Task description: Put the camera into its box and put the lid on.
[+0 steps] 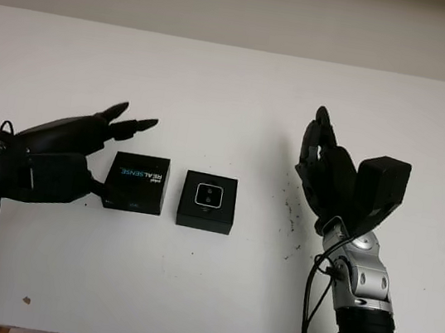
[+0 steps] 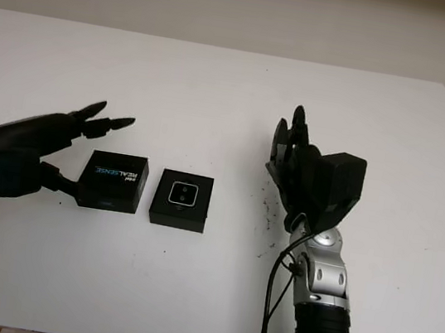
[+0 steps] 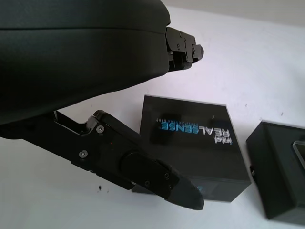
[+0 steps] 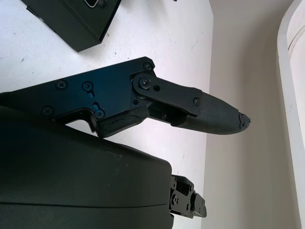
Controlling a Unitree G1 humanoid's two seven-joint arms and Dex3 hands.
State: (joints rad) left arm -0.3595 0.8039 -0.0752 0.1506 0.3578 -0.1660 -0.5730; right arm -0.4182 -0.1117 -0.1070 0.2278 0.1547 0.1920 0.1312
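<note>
- Table [image 1: 235,85]: white, with two black square things side by side near its middle, a narrow gap between them.
- Lid [image 1: 136,183]: the left one of the pair, lying flat with its printed top up; the white and blue lettering reads upside down in the head views.
- Box [image 1: 208,202]: just right of the lid, standing open, not covered.
- Camera [image 1: 208,195]: lies inside the box, a small pale-rimmed rectangle with dark lens spots facing up.
- Left hand [image 1: 65,151]: low over the table at the left, right beside the lid's left edge. It holds nothing and is open; two fingers [image 1: 132,125] reach out past the lid's far left corner, and in the left wrist view the thumb [image 3: 143,171] points along the near side of the lid. I cannot tell whether the thumb touches the lid.
- Right hand [image 1: 327,169]: raised above the table well to the right of the box, palm turned toward the box, fingertips pointing up and away. It is open and grips nothing.
- Dark specks [image 1: 289,214]: a scatter of small marks on the tabletop between the box and the right hand.
</note>
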